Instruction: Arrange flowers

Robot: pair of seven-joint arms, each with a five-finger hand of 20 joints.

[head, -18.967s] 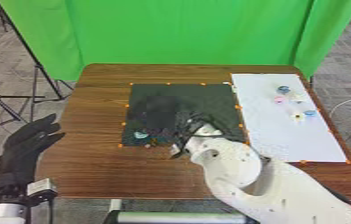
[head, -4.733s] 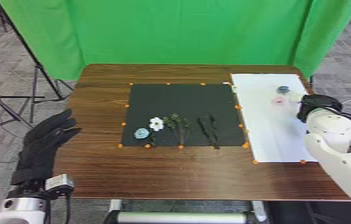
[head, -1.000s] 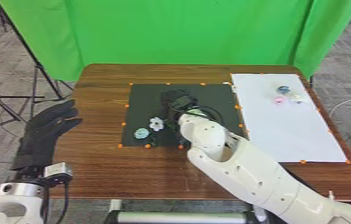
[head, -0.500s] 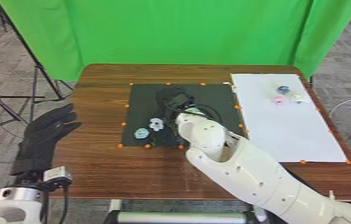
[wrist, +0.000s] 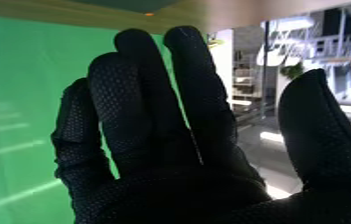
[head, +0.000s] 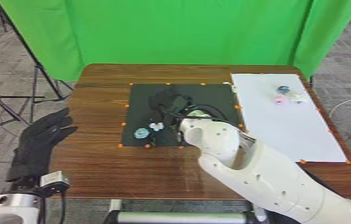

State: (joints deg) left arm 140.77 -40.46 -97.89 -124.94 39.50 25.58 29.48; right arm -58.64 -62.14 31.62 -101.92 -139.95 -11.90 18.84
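- Blue flower [head: 141,133] and white flower [head: 156,126] lie side by side in the head view, at the near left of the black mat [head: 216,94].
- My right hand [head: 167,99] is over the middle of that mat, a little farther away than those two. My glove is dark on dark there, so I cannot tell what lies beneath it.
- Right of the mat, on the far part of the white board [head: 296,135], a dark blue flower [head: 283,89], a pink flower [head: 280,99] and a pale flower [head: 298,98] sit close together.
- My left hand [head: 40,140] waits beside the table's left edge, fingers partly curled.
- From my right wrist, I see straight fingers [wrist: 131,110] with the thumb [wrist: 309,125] well apart: a wide hand, with no flower gripped that I can make out. A green tuft [wrist: 291,70] shows by the thumb tip; whether it belongs to my work, I cannot tell.
- I judge the step in hand to be laying out a flower on the mat. Next I should lift straight clear without dragging a blossom, then fetch another from the board.
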